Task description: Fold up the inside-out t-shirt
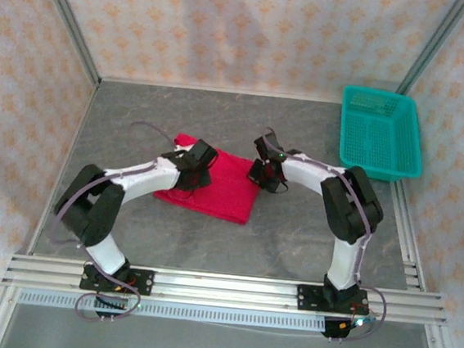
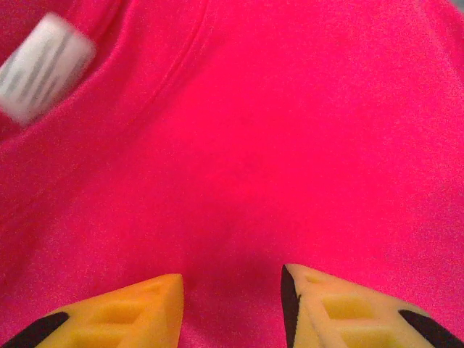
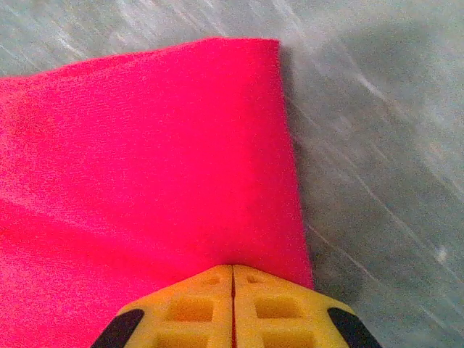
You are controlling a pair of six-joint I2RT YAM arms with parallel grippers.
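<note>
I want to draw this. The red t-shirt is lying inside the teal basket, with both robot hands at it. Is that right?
Not quite. The red t-shirt lies on the gray table, not inside the teal basket, which stands apart at the far right. The top external view shows this. The left hand and right hand are at the shirt.

The t-shirt (image 1: 226, 191) is soft, matt red cloth with a fine knit. The table (image 1: 292, 237) looks smooth, matt grey. The far-right basket (image 1: 380, 169) is teal plastic mesh.
</note>
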